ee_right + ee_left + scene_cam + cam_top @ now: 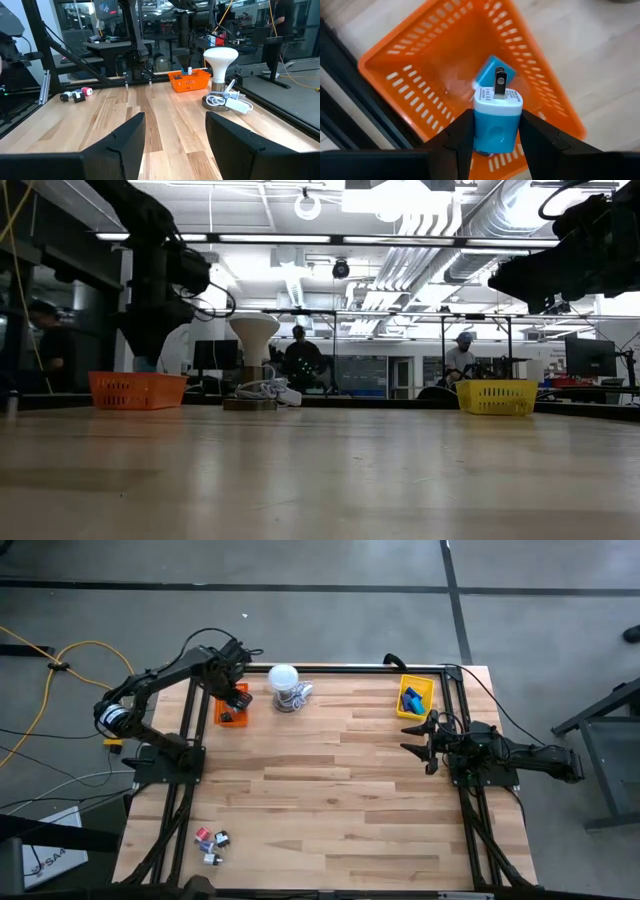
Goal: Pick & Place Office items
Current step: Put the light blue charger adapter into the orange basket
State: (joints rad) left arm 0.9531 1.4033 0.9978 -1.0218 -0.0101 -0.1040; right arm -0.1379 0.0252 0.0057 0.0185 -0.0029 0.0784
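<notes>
Above the orange tray (232, 706), at about ten o'clock on the wooden surface (330, 790), the left tool (495, 131) is clamped on a small blue-and-white plug adapter (496, 125), prongs pointing away from the wrist, seemingly poised for release. Another blue block (491, 71) already lies on the tray's slotted plastic floor. More tiny items (211, 840) wait at seven o'clock, close together. At two o'clock the yellow tray (414, 697) holds blue pieces. Near three o'clock the right tool (424, 735) idles with fingers spread, empty. A white round-topped lamp (285, 686) stands beside the orange tray.
</notes>
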